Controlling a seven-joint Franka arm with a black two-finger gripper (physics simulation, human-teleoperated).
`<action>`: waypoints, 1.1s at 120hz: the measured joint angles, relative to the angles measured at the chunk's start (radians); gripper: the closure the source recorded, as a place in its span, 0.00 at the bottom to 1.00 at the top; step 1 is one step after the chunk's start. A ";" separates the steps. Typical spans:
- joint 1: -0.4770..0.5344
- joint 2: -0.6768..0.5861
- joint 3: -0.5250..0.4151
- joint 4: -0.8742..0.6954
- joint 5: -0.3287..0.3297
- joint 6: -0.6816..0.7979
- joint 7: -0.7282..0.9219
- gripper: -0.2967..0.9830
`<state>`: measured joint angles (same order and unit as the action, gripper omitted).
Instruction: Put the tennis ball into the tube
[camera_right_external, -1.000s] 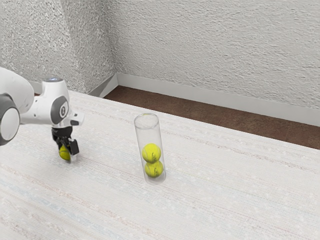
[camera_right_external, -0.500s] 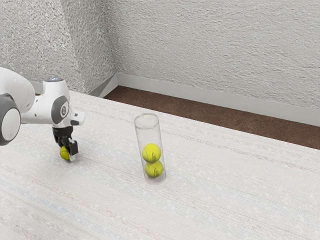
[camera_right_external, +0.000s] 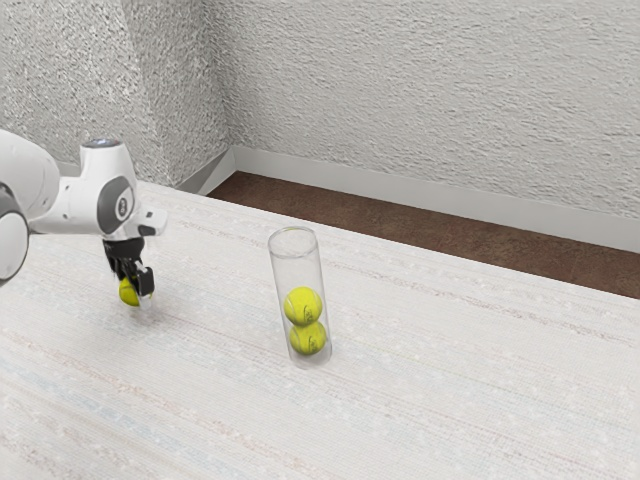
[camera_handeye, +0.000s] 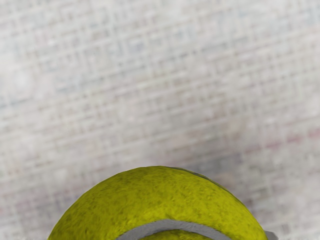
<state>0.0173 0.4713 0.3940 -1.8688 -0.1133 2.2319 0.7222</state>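
Observation:
My gripper (camera_right_external: 138, 292) is at the exterior view's left, pointing down and shut on a yellow-green tennis ball (camera_right_external: 127, 292). Its black fingers partly cover the ball, which looks slightly raised off the table. In the wrist view the ball (camera_handeye: 155, 197) bulges up at the lower edge, with a grey seam across it. The clear tube (camera_right_external: 297, 268) stands upright, apart from my hand toward the exterior view's right. Two balls are stacked inside it, an upper ball (camera_right_external: 303, 306) and a lower ball (camera_right_external: 309, 339). Its rim is well above them.
The pale, streaked table (camera_right_external: 450, 390) extends around the tube and under my hand. Beyond its far edge lie a brown floor (camera_right_external: 400, 216) and a rough white wall (camera_right_external: 430, 100).
The fingers have drawn together on the ball, and my hand has risen a little with it. The tube and its two balls have stayed still.

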 joint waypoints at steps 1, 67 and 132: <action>0.000 -0.002 0.000 0.003 0.000 -0.002 0.000 0.50; -0.007 -0.095 -0.284 0.489 0.024 -0.508 -0.167 0.51; -0.125 -0.040 -0.452 0.645 0.133 -0.670 -0.512 0.51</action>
<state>-0.1079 0.4312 -0.0578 -1.2243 0.0199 1.5620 0.2099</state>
